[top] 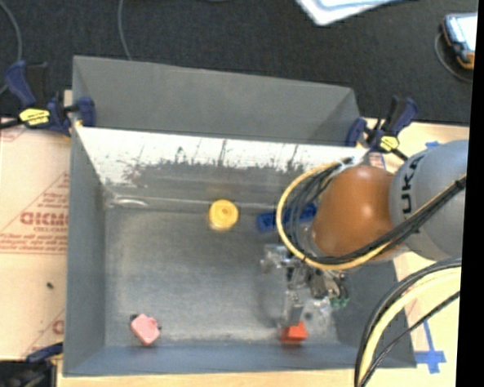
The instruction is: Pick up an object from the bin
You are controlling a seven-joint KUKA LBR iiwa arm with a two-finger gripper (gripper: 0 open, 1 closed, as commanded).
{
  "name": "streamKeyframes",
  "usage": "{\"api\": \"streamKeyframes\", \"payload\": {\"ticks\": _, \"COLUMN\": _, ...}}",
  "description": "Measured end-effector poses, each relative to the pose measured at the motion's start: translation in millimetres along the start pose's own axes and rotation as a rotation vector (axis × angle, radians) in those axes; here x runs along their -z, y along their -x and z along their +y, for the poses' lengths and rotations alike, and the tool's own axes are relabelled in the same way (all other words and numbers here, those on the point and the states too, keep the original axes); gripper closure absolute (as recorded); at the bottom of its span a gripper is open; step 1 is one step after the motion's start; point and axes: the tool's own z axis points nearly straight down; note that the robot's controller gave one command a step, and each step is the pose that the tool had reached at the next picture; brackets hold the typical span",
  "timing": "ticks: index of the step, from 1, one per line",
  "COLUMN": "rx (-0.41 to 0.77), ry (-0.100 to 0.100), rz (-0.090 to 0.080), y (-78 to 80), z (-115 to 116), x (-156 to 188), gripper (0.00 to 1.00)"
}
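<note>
Camera view: the arm's gripper (298, 313) hangs low at the right front of the grey bin (85, 244), directly over a small orange-red block (293, 334) by the front wall; how wide the gripper stands cannot be told; a yellow round piece (223, 214) and a blue piece (266, 221) lie near the back wall; a pink lump (145, 328) sits front left.
</note>
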Motion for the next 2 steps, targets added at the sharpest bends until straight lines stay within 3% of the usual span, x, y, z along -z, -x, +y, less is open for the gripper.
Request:
{"api": "streamKeyframes", "payload": {"ticks": 1, "rx": -0.198, "ry": 0.002, "rz": -0.003, "y": 68.4, "z": -23, "x": 6, "gripper": 0.00}}
{"api": "streamKeyframes", "payload": {"ticks": 2, "rx": -0.102, "ry": -0.004, "rz": -0.002, "y": 26.0, "z": -66, "x": 36, "gripper": 0.00}}
